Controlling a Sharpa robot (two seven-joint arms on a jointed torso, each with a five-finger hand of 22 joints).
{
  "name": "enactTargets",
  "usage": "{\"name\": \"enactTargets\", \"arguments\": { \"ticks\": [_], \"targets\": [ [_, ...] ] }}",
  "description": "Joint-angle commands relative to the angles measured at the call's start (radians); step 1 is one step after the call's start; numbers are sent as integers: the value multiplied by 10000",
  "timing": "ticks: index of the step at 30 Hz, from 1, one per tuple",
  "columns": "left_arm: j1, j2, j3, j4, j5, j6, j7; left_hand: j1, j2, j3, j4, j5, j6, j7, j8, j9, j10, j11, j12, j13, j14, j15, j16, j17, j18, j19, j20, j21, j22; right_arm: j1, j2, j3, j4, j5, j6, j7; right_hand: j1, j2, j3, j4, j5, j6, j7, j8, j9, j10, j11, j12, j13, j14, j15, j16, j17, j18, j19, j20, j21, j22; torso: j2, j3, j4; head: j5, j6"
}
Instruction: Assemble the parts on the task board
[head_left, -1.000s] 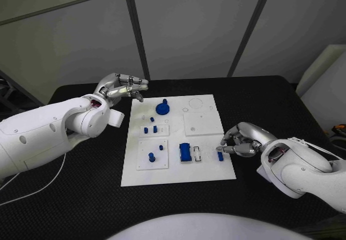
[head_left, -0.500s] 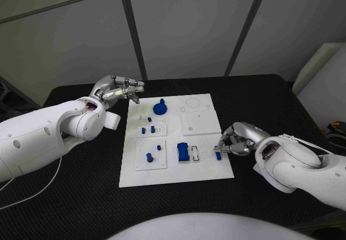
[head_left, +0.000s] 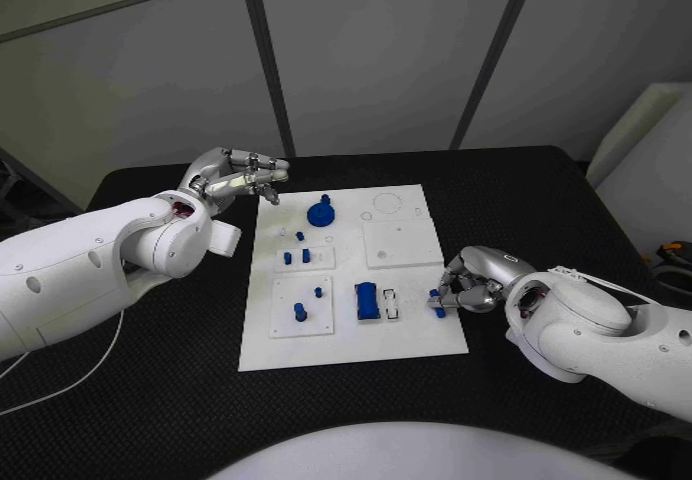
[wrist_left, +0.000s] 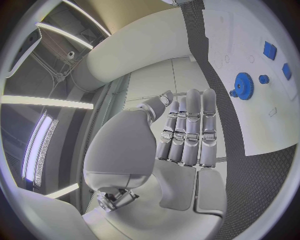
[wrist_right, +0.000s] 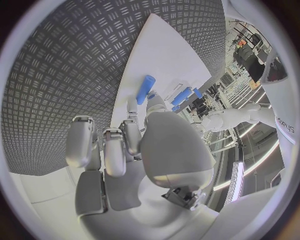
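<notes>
- The right hand (head_left: 472, 284) sits at the right edge of the task board (head_left: 411, 345), fingertips pinched on a small blue peg (head_left: 437, 304) that lies flat there, long axis running near to far.
- The left hand (head_left: 231, 176) hovers off the board's far-left corner, fingers loosely together, holding nothing, well apart from the peg.
- Board: smooth white plate on the textured black desk (head_left: 173, 400); the blue gear (head_left: 320, 213) is toothed.

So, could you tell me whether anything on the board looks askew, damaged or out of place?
Nothing stands out. The white board lies flat and the blue parts sit tidily on it. The right hand is at a small blue piece by the board's right edge.
</notes>
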Motion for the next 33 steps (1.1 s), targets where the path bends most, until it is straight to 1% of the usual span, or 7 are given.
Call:
{"name": "enactTargets", "arguments": {
  "ticks": [1, 9, 14, 22, 26, 31, 33],
  "targets": [
    [11, -16, 7, 26, 14, 94, 53, 11, 78, -65, -5, -12, -20, -3, -22, -5, -67, 20, 66, 7, 29, 29, -55, -14, 132, -12, 68, -35, -12, -37, 51, -8, -8, -321, 424, -211, -8, -44, 11, 51, 41, 59, -8, -26, -17, 39, -39, -33, 243, 983, -16, -3, 2283, -48, 46, -29, 27, 12, -15, -3, 4, 6, -13],
    [10, -56, 7, 41, 14, 82, 47, 11, 78, -65, -5, -12, -20, -3, -22, -5, -67, 20, 66, 7, 29, 29, -55, -14, 132, -12, 68, -35, -12, -227, 113, -8, 21, -455, 920, -297, 351, -70, 102, -113, 120, 222, -99, 29, 5, 48, -122, -31, 262, 993, -84, 18, 2327, -59, 76, -81, 54, 63, -12, -7, -1, 43, -37],
    [10, -85, 7, 58, 14, 79, 45, 11, 78, -65, -5, -12, -20, -3, -22, -5, -67, 20, 66, 7, 29, 29, -55, -14, 132, -12, 68, -35, -12, -269, 185, -8, 26, -733, 1193, -374, 1088, -39, 420, -509, 270, 244, -147, -6, -13, 27, -178, -65, 263, 1003, -145, 41, 2374, -70, 101, -146, 77, 108, -5, -2, -5, 50, -53],
    [9, -109, 7, 83, 14, 65, 42, 21, 84, -63, -8, -11, -23, -7, -22, -5, -74, 17, 71, 6, 28, 27, -59, -17, 133, -13, 67, -39, -11, -286, 354, -6, 56, -1183, 1013, -653, 1583, 151, 992, -716, -16, 251, -145, -104, -78, -32, -184, -172, 217, 1016, -155, 71, 2437, -95, 156, -174, 130, 202, -18, 5, 0, 88, -59],
    [8, -102, 7, 90, 14, 64, 39, 21, 84, -63, -8, -11, -23, -7, -22, -5, -74, 17, 71, 6, 28, 27, -59, -17, 133, -13, 67, -39, -11, -286, 417, -4, 121, -1261, 866, -772, 1696, 104, 1390, -776, 352, 258, -128, -160, -116, -73, -173, -245, 186, 1013, -146, 65, 2426, -93, 147, -177, 117, 196, -29, -10, 34, 83, -38],
    [8, -87, 7, 85, 14, 58, 38, 21, 84, -63, -8, -11, -23, -7, -22, -5, -74, 17, 71, 6, 28, 27, -59, -17, 133, -13, 67, -39, -11, -283, 450, -1, 247, -1105, 524, -835, 1676, -106, 2012, -806, 1379, 296, -122, -177, -121, -104, -176, -337, 146, 1011, -145, 60, 2419, -99, 163, -174, 134, 237, -33, -13, 10, 126, -18],
    [8, -82, 7, 84, 14, 58, 37, 21, 84, -63, -8, -11, -23, -7, -22, -5, -74, 17, 71, 6, 28, 27, -59, -17, 133, -13, 67, -39, -11, -282, 451, 0, 286, -984, 398, -820, 1635, -149, 2117, -796, 1467, 302, -133, -172, -113, -90, -178, -330, 154, 1013, -149, 64, 2428, -104, 176, -172, 147, 257, -32, -12, 6, 137, -14]
  ]
}}
